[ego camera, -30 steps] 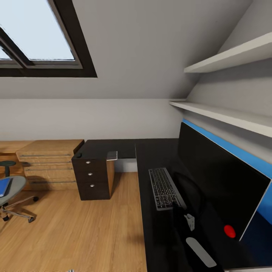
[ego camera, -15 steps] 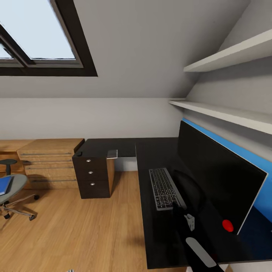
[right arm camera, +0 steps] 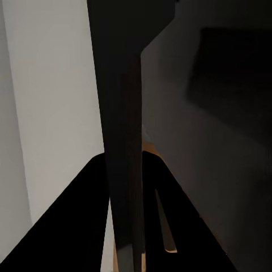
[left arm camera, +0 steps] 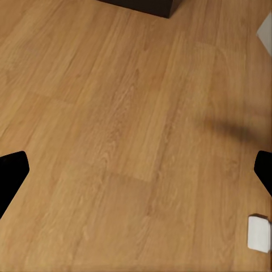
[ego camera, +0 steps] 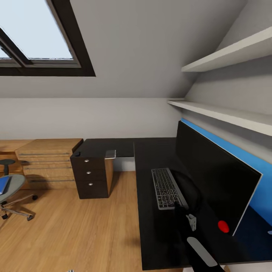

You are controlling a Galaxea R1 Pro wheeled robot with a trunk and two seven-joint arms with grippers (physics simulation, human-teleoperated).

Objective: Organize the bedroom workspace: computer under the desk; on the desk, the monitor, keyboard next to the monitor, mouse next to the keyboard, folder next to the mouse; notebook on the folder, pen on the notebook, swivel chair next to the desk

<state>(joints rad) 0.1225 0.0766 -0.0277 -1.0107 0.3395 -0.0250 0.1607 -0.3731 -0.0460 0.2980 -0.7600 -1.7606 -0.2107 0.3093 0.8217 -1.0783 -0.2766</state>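
A: Desk (ego camera: pixel 151 234) spans 12 to 3 o'clock. Monitor (ego camera: pixel 211 181) stands on it at 2, keyboard (ego camera: pixel 166 187) held just beside it. Swivel chair (ego camera: pixel 11 189) at 9, folder (ego camera: pixel 3 185) on its seat.

B: Grippers?

A: Left gripper (left arm camera: pixel 136 170) spread over bare floor. Right arm (ego camera: pixel 196 241) over the desk, keyboard in its jaws. You likely place the keyboard next: set it on the desk by the monitor.

B: Containers?

A: Black drawer unit (ego camera: pixel 92 175) at 11, drawers shut, contents unseen.

A dark grey, black-keyed slim keyboard (ego camera: pixel 166 188) is held in the right gripper over the glossy black L-shaped desk (ego camera: pixel 151 226), just beside the large upright black flat monitor (ego camera: pixel 211 181) along its back edge.
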